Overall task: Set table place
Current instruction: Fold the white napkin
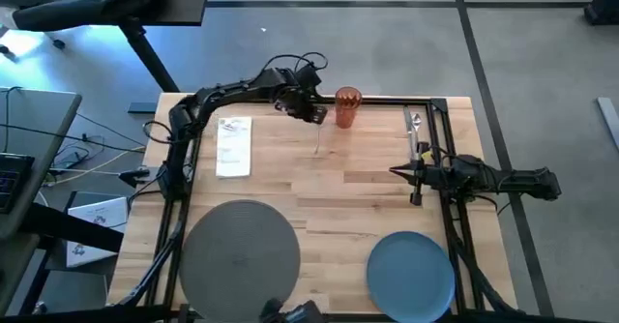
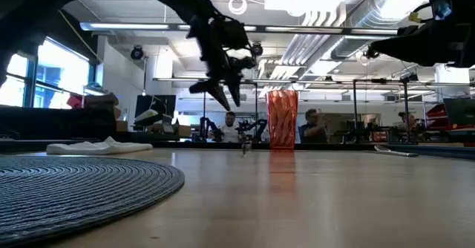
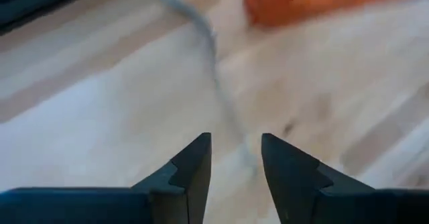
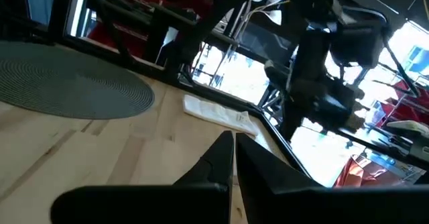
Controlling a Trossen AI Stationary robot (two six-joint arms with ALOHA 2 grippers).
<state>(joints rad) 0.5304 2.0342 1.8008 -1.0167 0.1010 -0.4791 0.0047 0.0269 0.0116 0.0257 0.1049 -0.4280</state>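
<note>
On the bench (image 1: 319, 192) we count one grey placemat (image 1: 237, 250), one blue plate (image 1: 411, 272), one white napkin (image 1: 233, 146), one orange tumbler (image 1: 347, 108), and at least three pieces of silver cutlery: one lone piece (image 1: 318, 139) lying near the tumbler, the others (image 1: 416, 139) by the right rail.

The left pincer (image 1: 314, 116) hangs above the lone piece just beside the tumbler, released, its fingers (image 3: 194, 167) apart with nothing between them. The right pincer (image 1: 395, 171) sits near the right rail beside the cutlery there, clenched on nothing we can see.

Only the high view shows the plate. The low view alone shows two people seated in the room behind the tumbler. The left wrist view shows the lone piece as a blurred grey streak.
</note>
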